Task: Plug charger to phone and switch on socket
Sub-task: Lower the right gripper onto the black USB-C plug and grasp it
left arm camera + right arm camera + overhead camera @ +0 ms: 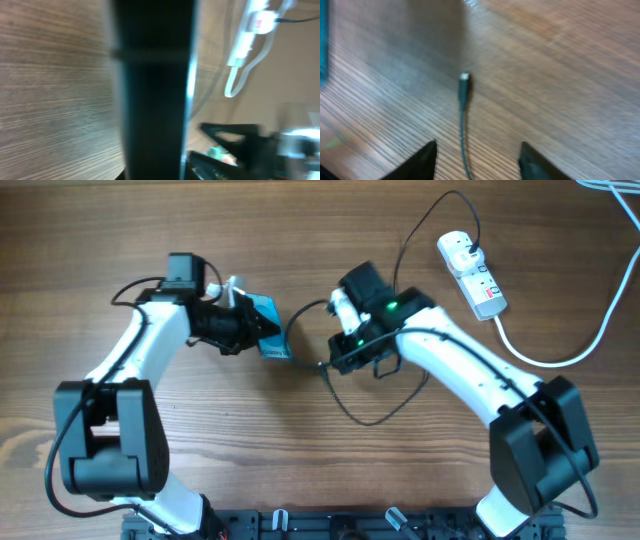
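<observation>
Overhead.
A: L jaws?
B: Left gripper point(250, 328) clenched on the phone point(268, 315), teal face showing, left of bench point(250, 442) centre.
A: R side?
B: Right gripper point(333, 363) just beside the phone, over the charger point(372, 422). Cable loops across the wood. Socket point(472, 272) sits far R corner, black plug point(480, 250) in it, white cord point(545, 364) trailing off.

Left wrist.
A: Anything?
B: Blurry. Phone's a dark slab filling the middle. Socket + cord top R, right arm point(240, 145) low R.

Right wrist.
A: Cable gripped?
B: No. Jaws released, fingers point(417, 162) apart, charger running up btwn them, no contact I can see. Plug tip point(464, 77) lies on the wood. Teal phone edge at far L, apart from the tip.
</observation>
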